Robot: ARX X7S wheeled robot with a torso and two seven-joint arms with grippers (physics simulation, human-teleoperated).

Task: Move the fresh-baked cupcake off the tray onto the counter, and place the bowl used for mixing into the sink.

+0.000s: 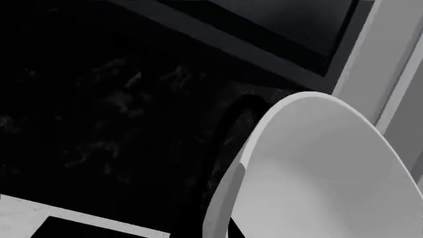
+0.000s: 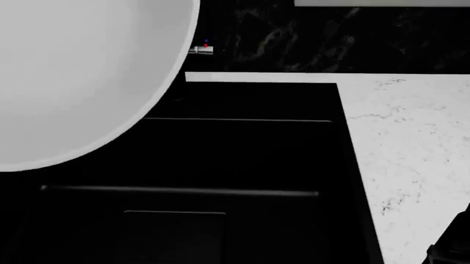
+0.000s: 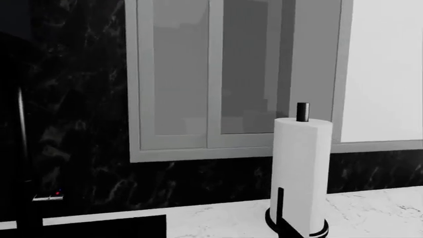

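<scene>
Bowl point(image 2: 74, 77) raised over sink point(image 2: 220, 159), beside counter point(image 2: 411, 143); whether either gripper is closed cannot be told.

There was one large plain white round bowl point(image 2: 74, 71), one large rectangular black sink basin point(image 2: 242, 165) below it, one white marble-look counter point(image 2: 411, 148) beside the sink, and one white paper-towel roll point(image 3: 300, 171) on that counter.

The bowl point(image 2: 74, 77) looks smooth, matt white, like unglazed ceramic or plastic; the sink point(image 2: 220, 165) is matt black with faintly sheened ledges; the counter point(image 2: 411, 143) is white marble-look, grey-veined; the paper towel roll point(image 3: 300, 168) looks matt white on a glossy black holder.
</scene>
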